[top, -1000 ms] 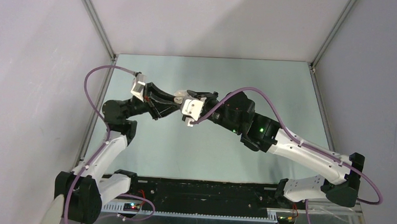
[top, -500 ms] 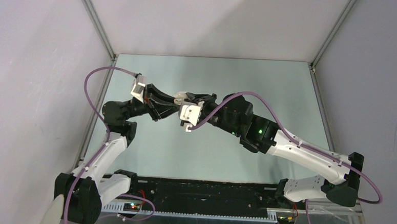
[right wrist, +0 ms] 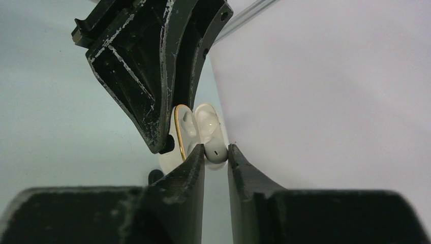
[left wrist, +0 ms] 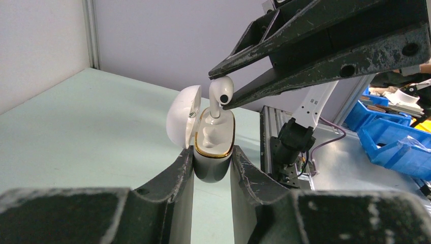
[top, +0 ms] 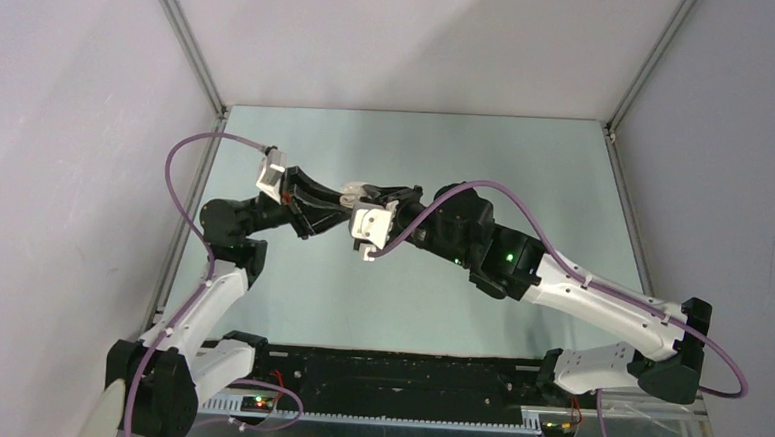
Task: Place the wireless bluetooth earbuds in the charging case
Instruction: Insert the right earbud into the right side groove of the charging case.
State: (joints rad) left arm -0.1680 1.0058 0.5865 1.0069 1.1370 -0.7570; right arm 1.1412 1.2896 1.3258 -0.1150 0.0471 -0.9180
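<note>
**Clerk:** Start at the left; what does the left arm hold?

**Inspector:** The left gripper (left wrist: 212, 158) is pressed onto the lower body of the charging case (left wrist: 216, 136), one finger on each flank; the case stands upright and clear of the tabletop (top: 359, 302), mouth toward 12 o'clock; its lid (left wrist: 180, 122) is swung open toward 10 o'clock.

**Clerk:** And the earbud?

**Inspector:** One earbud (left wrist: 222, 91) stands directly at 12 o'clock from the case mouth; its head is up, and its stem points down to 6 o'clock with the tip at or just inside the right-hand well (left wrist: 219, 126); how deep, I cannot tell. The second earbud I cannot place in any view.

**Clerk:** The right side?

**Inspector:** The right gripper (right wrist: 216, 152) reaches in from 2 o'clock in the left wrist view and pinches the earbud's head between its fingertips.

**Clerk:** What governs the next move?

**Inspector:** In my judgement, alignment; the stem's long axis runs 12 to 6, nearly in line with the well, so a straight push toward 6 o'clock should seat it. The right arm must do the travel while the left only steadies; any tilt risks the stem catching the gold rim.
</note>
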